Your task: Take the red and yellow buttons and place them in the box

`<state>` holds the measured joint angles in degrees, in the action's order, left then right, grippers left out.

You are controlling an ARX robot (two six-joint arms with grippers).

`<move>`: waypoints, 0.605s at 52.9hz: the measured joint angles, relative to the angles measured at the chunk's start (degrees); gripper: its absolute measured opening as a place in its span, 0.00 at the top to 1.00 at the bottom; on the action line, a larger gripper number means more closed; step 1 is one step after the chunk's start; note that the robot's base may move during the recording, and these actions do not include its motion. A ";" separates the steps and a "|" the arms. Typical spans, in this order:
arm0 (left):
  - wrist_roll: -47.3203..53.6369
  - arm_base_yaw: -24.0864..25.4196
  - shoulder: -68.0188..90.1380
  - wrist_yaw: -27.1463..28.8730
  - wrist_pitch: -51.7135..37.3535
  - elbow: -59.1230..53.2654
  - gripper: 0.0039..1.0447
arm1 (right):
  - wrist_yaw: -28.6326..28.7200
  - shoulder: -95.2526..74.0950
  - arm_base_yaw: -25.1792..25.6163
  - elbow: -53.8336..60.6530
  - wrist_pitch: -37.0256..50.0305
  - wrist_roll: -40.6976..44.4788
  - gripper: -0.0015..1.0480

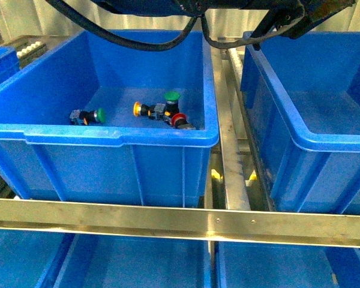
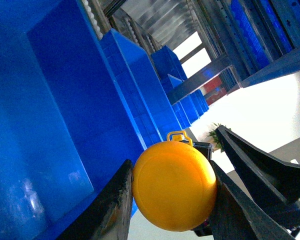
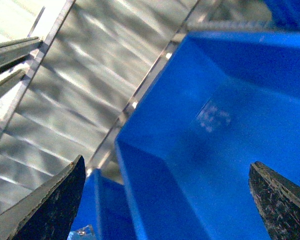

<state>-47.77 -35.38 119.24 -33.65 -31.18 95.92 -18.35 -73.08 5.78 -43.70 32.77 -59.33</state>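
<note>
In the left wrist view my left gripper point(image 2: 172, 202) is shut on a yellow button point(image 2: 174, 186), its round glossy cap pinched between both dark fingers point(image 2: 112, 207). It hangs beside a blue bin wall point(image 2: 65, 125). In the front view the left blue bin point(image 1: 108, 141) holds another yellow button point(image 1: 138, 109) and a red button point(image 1: 179, 120) lying on their sides. A blue box point(image 1: 300, 114) stands to the right. My right gripper point(image 3: 172, 200) is open above a blue box point(image 3: 220, 130), nothing between its fingers. One gripper's fingers show in the front view.
Two green-capped buttons point(image 1: 99, 115) point(image 1: 171, 96) also lie in the left bin. A metal roller rail point(image 1: 228, 120) runs between the bins and a metal bar point(image 1: 180, 222) crosses in front. Black cables point(image 1: 138, 39) hang over the left bin. More blue bins sit below.
</note>
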 joint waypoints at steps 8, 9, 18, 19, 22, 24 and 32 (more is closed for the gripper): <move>0.07 0.15 -0.52 -0.02 -0.33 -1.33 0.68 | 0.22 -3.34 -0.92 -1.73 0.00 -9.97 0.06; 0.07 0.13 -0.55 -0.04 -0.33 -1.42 0.68 | 0.26 -3.52 -0.94 -1.81 0.00 -10.21 0.06; 0.44 0.13 -0.66 -0.07 0.09 -1.49 0.68 | 1.20 -5.62 -1.77 -3.17 0.07 -16.33 0.06; 0.46 0.13 -0.66 -0.07 0.20 -1.49 0.68 | 1.20 -5.66 -1.88 -3.26 0.04 -16.44 0.06; 0.50 0.02 -0.66 0.04 0.17 -1.49 0.68 | 1.46 -5.86 -2.73 -3.85 0.00 -17.38 0.06; 0.48 -0.07 -0.66 0.02 0.11 -1.49 0.68 | 1.64 -5.86 -3.15 -4.09 -0.02 -17.81 0.06; 0.44 -0.81 -0.66 0.20 -0.50 -1.49 0.68 | 1.62 -5.86 -4.92 -5.14 -0.59 -19.26 0.06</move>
<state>-47.33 -36.18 118.58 -33.45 -31.68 94.43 -16.73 -78.94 0.86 -48.84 32.18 -78.59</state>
